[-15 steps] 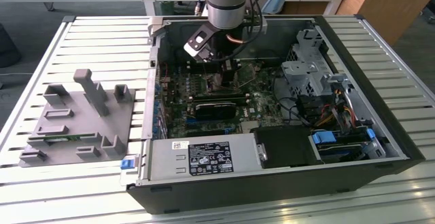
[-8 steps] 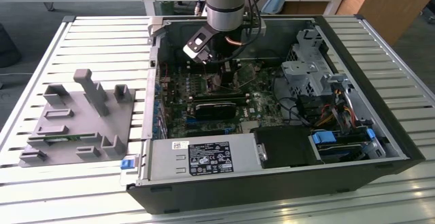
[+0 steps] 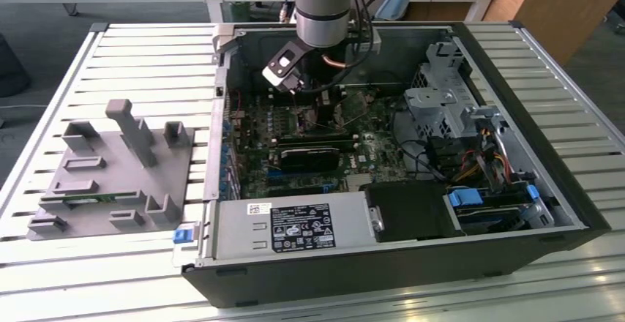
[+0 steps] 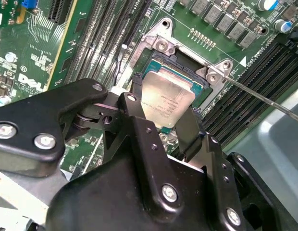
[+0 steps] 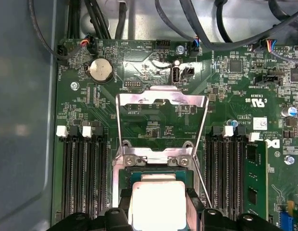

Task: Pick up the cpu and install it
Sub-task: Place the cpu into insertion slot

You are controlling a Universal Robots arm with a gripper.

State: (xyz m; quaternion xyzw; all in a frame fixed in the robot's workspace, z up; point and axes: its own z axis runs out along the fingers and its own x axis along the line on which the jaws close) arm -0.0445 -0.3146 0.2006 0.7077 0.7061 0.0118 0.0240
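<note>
The cpu point(image 4: 166, 98), a small flat silvery square, sits between my two black fingers point(image 4: 135, 108) just over the open socket point(image 4: 187, 72) on the green motherboard. My gripper point(image 4: 164, 109) is shut on it, one finger on each of two opposite edges. In the first wrist view the cpu point(image 5: 157, 204) lies in front of the socket frame point(image 5: 154, 159), and the gripper point(image 5: 158, 208) clasps it. In the exterior view the arm point(image 3: 323, 7) reaches down into the open computer case point(image 3: 391, 263), with the gripper point(image 3: 315, 101) low over the board.
The socket's load plate point(image 5: 161, 102) stands raised and its thin lever point(image 4: 264, 98) sticks out sideways. A green memory stick point(image 5: 254, 178) fills a slot beside the socket. A black block point(image 3: 307, 157), the power supply point(image 3: 288, 227) and a drive cage point(image 3: 449, 95) crowd the case. A grey fixture point(image 3: 107, 168) lies outside.
</note>
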